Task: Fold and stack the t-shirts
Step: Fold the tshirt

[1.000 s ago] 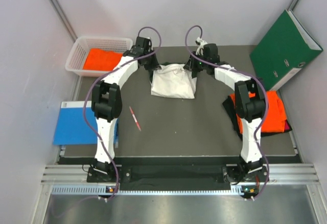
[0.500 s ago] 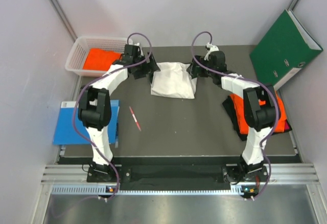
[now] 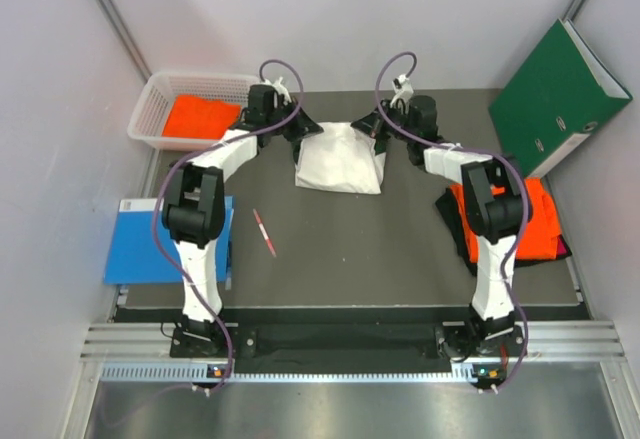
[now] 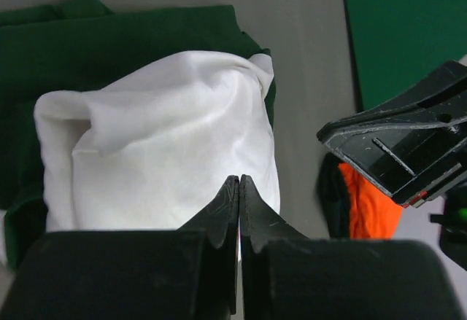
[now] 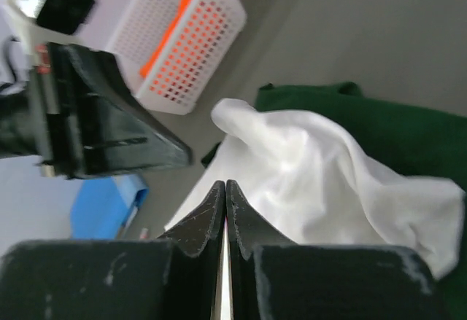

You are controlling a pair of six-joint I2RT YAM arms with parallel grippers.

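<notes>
**Inspector:** Location of the item?

**Assessor:** The white t-shirt (image 3: 340, 159) lies bunched at the far middle of the tabletop (image 3: 350, 249), with its green sleeves (image 4: 109, 28) showing beneath it. One orange shirt (image 3: 200, 116) sits in the basket (image 3: 150, 94). The orange and black pile (image 3: 530, 219) is at the right edge.

**Inspector:** State of the hands?

**Assessor:** The left hand (image 4: 239, 181) has its fingers pressed together at the shirt's far left corner. The right hand (image 5: 225, 185) is the same at the far right corner. I cannot tell whether cloth is caught between either pair.

**Inspector:** Hazards?

**Assessor:** In my judgement there are three:
- A thin or missed pinch would let a corner slip free on the pull.
- Uneven travel between the arms would skew the fold and spill the sleeves out.
- The hands are near each other, so drawing them inward risks contact.
</notes>
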